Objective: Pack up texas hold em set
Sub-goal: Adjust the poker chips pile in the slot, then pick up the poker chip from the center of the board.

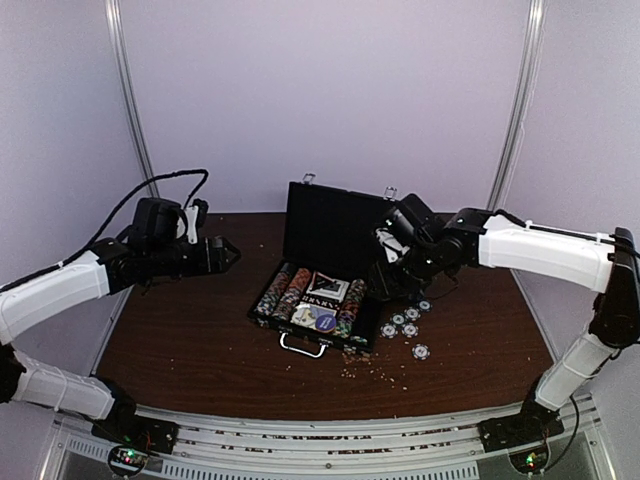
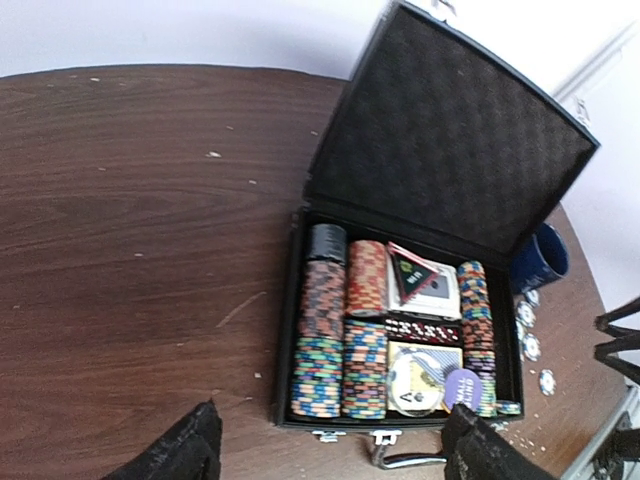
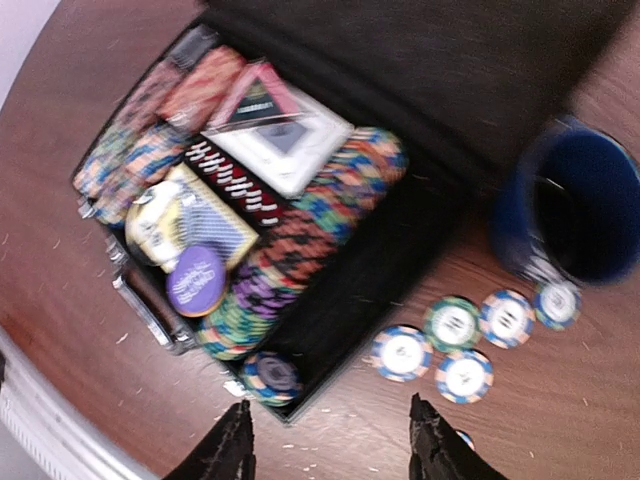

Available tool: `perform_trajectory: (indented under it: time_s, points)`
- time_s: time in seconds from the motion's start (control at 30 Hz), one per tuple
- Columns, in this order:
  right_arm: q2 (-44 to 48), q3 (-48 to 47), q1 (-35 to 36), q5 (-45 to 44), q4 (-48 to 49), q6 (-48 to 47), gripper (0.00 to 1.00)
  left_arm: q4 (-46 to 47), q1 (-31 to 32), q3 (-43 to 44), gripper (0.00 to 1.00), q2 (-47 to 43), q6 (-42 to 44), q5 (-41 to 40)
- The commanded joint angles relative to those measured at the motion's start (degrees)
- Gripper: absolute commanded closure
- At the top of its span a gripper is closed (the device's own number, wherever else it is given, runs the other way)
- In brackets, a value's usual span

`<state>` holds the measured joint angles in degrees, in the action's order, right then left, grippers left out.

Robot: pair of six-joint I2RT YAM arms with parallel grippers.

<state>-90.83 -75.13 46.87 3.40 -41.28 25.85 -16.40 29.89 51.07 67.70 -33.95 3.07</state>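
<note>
The black briefcase (image 1: 325,230) lies open mid-table with its lid (image 2: 450,140) upright. Rows of striped poker chips (image 2: 325,330), card decks (image 2: 430,290) and a purple disc (image 3: 196,280) fill it; the right-hand slot (image 3: 370,280) is mostly bare, with one blue chip (image 3: 270,375) flat at its near end. Several loose chips (image 3: 452,322) lie on the wood to the right of the case (image 1: 405,322). My left gripper (image 1: 225,252) hovers left of the case, open and empty (image 2: 330,445). Over the case's right side, my right gripper (image 1: 385,275) stands open and empty (image 3: 330,430).
A dark blue cup (image 3: 585,215) stands to the right of the lid, beside the loose chips. The silver handle (image 1: 303,347) sticks out toward the arms. Pale specks of light dot the brown table in front of the case.
</note>
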Motion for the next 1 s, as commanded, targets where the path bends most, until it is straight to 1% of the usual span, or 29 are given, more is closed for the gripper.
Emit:
perform_trajectory:
  time_s: [0.0,0.07,0.13,0.27,0.37,0.47,0.63,0.77,0.97]
  points:
    - [4.3,7.5,-2.0,-15.3,1.5,10.2,0.48,-3.2,-1.0,-0.5,0.20,-3.4,-0.6,-9.7]
    - [5.3,10.5,-3.5,-17.9,0.8,14.3,0.47,-3.8,-1.2,-0.8,0.19,-4.4,-1.5,-11.6]
    - [6.0,13.6,-5.3,-18.7,1.3,17.1,0.46,-3.8,-1.3,-1.4,0.19,-5.3,-2.3,-12.4]
    - [5.2,16.3,-8.1,-20.3,2.5,19.9,0.45,-3.8,-1.5,-2.8,0.18,-6.7,-5.3,-13.5]
    - [2.5,16.0,-10.2,-20.3,3.3,19.6,0.45,-3.8,-1.5,-3.8,0.18,-7.6,-7.5,-14.3]
    - [-0.4,14.3,-11.4,-21.1,4.0,18.6,0.41,-3.5,-1.5,-4.8,0.17,-8.6,-9.2,-14.7]
    - [-4.2,13.2,-13.7,-19.0,7.4,17.3,0.38,-3.2,-1.5,-5.7,0.17,-9.4,-10.6,-14.9]
    - [-5.7,13.5,-15.4,-17.2,10.4,16.7,0.38,-3.2,-1.6,-5.6,0.17,-9.3,-10.7,-15.1]
    - [-8.9,12.4,-16.2,-15.3,12.3,15.7,0.41,-3.2,-1.6,-5.7,0.17,-9.0,-10.9,-15.3]
